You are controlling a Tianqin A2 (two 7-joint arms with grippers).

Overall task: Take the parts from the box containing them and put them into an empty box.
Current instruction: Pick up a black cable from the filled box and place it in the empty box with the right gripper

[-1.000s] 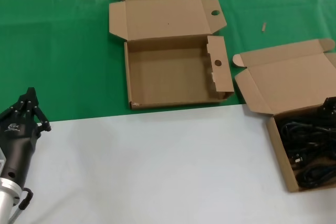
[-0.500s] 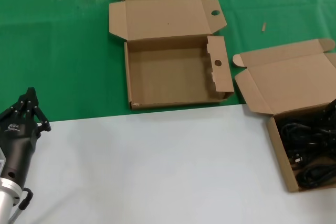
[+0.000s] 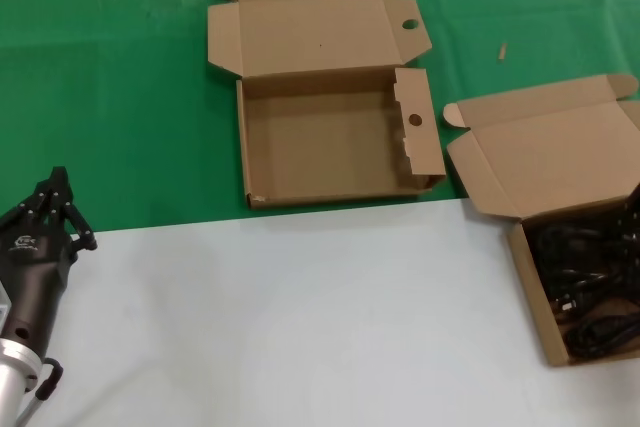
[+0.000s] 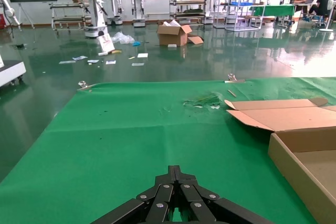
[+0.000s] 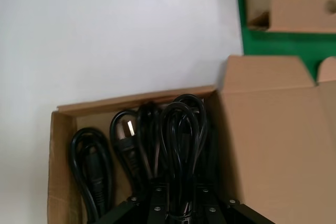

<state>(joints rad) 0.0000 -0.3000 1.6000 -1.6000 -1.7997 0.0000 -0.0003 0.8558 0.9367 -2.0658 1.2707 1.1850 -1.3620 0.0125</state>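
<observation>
Black coiled cable bundles, the parts (image 3: 585, 272), lie in the box containing them (image 3: 527, 282) at the right edge of the head view, its lid folded back. In the right wrist view my right gripper (image 5: 179, 184) sits low in that box, shut on one cable coil (image 5: 181, 124) that runs between its fingers; other coils (image 5: 92, 166) lie beside it. The empty box (image 3: 243, 147), with round holes in its flaps, stands open at the back centre. My left gripper (image 3: 57, 179) rests shut at the front left, far from both boxes.
The boxes sit where a green mat (image 3: 110, 107) meets the white table surface (image 3: 300, 317). A small scrap (image 3: 503, 50) lies on the mat behind the right box. The left wrist view shows the mat (image 4: 131, 129) and the empty box's corner (image 4: 299, 166).
My right gripper has slid almost out of the head view at the right edge, and the cables under it have shifted slightly. The left arm has not moved.
</observation>
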